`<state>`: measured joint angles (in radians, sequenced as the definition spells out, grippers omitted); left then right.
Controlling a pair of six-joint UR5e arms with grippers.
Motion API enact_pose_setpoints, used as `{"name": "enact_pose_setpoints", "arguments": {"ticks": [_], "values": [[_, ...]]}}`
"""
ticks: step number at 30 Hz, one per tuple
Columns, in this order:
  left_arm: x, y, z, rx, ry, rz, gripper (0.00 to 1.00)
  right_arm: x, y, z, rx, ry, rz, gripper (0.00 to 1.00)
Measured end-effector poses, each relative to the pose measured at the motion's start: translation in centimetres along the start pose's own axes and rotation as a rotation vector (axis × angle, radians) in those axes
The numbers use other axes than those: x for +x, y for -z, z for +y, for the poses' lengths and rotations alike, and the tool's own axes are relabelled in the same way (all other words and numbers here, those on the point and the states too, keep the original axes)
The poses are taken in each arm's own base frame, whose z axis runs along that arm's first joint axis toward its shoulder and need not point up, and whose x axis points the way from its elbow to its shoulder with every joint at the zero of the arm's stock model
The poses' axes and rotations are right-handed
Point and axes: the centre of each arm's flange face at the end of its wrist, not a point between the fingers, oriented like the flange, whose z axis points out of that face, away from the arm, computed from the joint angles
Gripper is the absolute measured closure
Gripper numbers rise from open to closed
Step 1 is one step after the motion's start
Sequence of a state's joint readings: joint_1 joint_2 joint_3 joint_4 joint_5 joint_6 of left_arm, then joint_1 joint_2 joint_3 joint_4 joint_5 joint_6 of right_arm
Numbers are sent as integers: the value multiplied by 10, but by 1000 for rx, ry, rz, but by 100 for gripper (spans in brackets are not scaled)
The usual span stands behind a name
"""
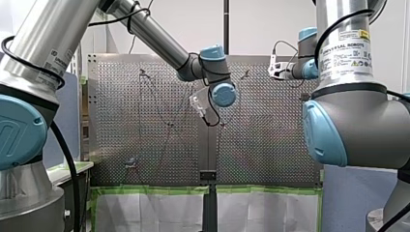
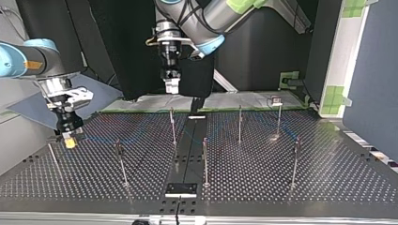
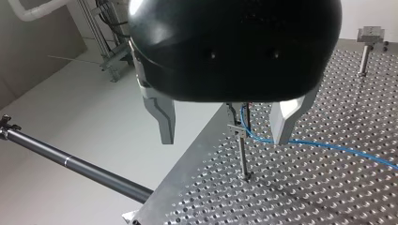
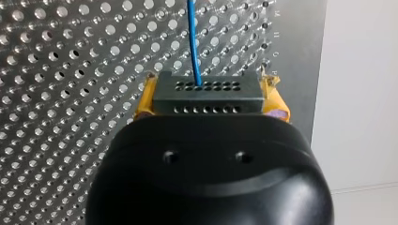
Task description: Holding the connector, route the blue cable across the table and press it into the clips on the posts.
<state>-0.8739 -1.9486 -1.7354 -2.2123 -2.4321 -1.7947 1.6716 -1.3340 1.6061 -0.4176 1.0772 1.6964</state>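
Well, my right gripper [image 4: 209,93] is clamped on the connector [image 4: 225,97], a dark grey rectangular block with two rows of small round holes, squeezed between yellow pads [image 4: 146,96] at either end. From its front face the blue cable [image 4: 193,37] runs thin, smooth and straight over the perforated table [image 4: 70,70], a dull metal plate dotted with even holes. In the top view that gripper sits low at about nine o'clock, just over the plate's edge, while my left gripper [image 3: 224,140] hangs near twelve o'clock, well above the surface. Its pale, angular metal fingers [image 3: 164,122] stand apart, closed on nothing. Below them a slim steel post [image 3: 242,159] rises from the plate with a small clip [image 3: 237,127] at its head. The cable curves down just beside that clip and trails off across the holes; I cannot tell whether it sits in the clip. More thin posts [image 2: 205,161] stand scattered over the plate, between my right gripper and the three o'clock side. A matte black rod [image 3: 70,161] crosses beyond the table's edge.
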Motion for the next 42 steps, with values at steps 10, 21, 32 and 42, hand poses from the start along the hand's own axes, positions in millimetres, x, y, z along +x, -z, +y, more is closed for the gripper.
{"name": "enact_pose_setpoints", "arguments": {"ticks": [10,21,32,42], "values": [[15,20,27,0,0,0,0,-1,0,3,-5,0,-1,100],[26,40,54,0,0,0,0,0,0,5,-8,2,2,100],[38,68,89,-10,-52,44,0,0,1,9,-22,12,3,100],[46,94,123,-22,-116,98,0,1,1,13,-40,18,7,100]]}}
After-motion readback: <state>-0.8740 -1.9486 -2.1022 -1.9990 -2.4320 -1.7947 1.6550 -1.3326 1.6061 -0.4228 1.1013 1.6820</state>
